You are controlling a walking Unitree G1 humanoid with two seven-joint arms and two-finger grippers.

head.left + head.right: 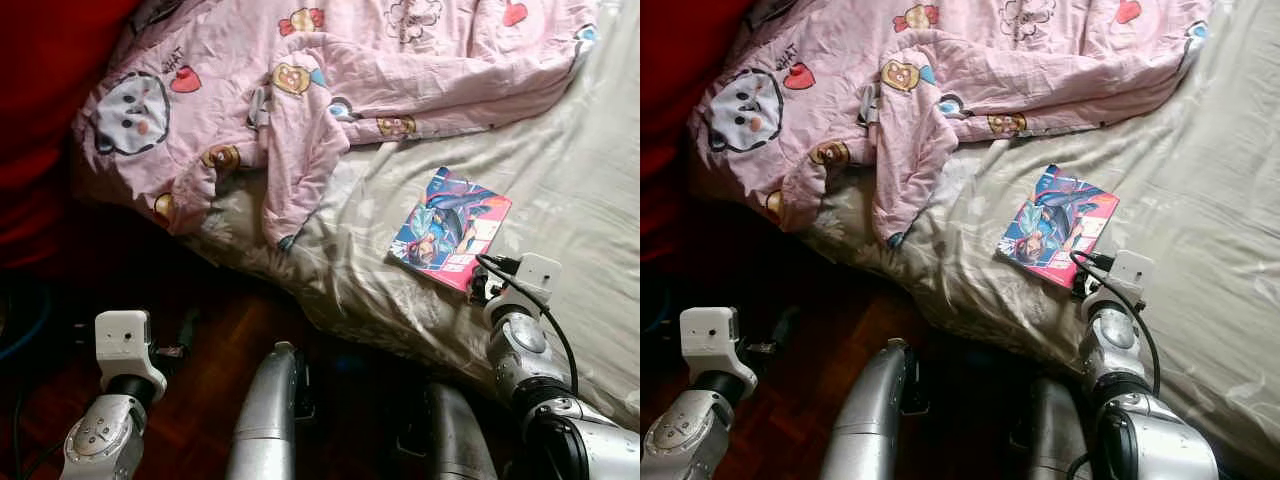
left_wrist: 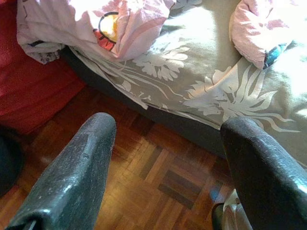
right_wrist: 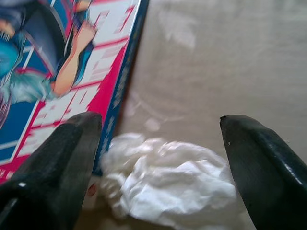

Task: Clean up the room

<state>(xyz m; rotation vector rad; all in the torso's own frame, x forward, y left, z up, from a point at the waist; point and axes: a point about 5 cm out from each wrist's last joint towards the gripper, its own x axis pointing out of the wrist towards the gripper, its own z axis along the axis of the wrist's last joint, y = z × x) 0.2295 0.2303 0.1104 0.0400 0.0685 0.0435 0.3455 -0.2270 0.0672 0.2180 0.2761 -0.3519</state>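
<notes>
Nearest the robot, at seven o'clock, the left gripper point(image 2: 163, 177) is held spread wide over the parquet floor point(image 2: 158, 177), nothing between its fingers. At four o'clock the right gripper point(image 3: 158, 172) is lowered onto the beige bed sheet point(image 1: 560, 190), its fingers wide apart on either side of a crumpled white tissue point(image 3: 168, 184) that is not yet clasped. Just beyond, touching the tissue, a colourful comic book point(image 1: 450, 228) is laid flat. Farther off, toward twelve o'clock, a pink patterned duvet point(image 1: 330, 90) is bunched across the bed.
</notes>
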